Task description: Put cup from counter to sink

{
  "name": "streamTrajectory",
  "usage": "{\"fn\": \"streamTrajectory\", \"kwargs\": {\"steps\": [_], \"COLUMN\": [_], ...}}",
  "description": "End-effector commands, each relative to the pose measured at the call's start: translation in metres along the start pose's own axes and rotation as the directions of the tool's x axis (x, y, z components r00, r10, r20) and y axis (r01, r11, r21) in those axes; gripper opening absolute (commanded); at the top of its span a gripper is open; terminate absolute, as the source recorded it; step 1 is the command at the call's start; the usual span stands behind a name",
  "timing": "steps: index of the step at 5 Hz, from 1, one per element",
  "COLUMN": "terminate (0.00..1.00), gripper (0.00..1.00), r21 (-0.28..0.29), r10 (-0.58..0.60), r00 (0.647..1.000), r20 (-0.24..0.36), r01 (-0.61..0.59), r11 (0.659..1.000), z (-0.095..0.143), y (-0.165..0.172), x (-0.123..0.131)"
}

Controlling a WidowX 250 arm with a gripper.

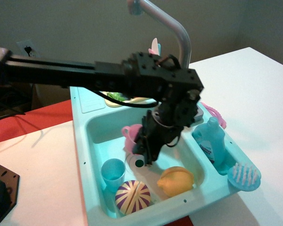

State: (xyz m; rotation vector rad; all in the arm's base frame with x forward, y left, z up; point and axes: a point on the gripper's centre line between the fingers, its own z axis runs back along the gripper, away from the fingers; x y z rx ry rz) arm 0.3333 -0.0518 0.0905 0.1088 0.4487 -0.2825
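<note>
I'm holding the pink cup point(130, 135) clamped in the gripper point(144, 151), low inside the sink point(96, 126) basin, near the drain hole point(139, 163). If I'm letting go from here it could tip or roll against the blue cup point(113, 172) or the striped ball point(132, 197). The arm is covering the cup's right side, and I can't tell whether its base is touching the floor.
</note>
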Motion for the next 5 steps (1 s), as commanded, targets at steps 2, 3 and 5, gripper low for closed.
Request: {"fn": "streamTrajectory", "kwargs": {"steps": [2, 3, 5], "terminate": [0.00, 0.00, 1.00], "gripper": [1.00, 1.00, 1.00], "r21": [-0.037, -0.036, -0.033], "r10": [0.022, 0.040, 0.101], "r00": [0.987, 0.983, 0.982], "r20": [0.161, 0.181, 0.162], "r01": [-0.017, -0.034, -0.097], "r11": [0.999, 0.999, 0.995], "z": [0.066, 0.077, 0.078], "y": [0.006, 0.011, 0.030], "x": [-0.063, -0.078, -0.107]}}
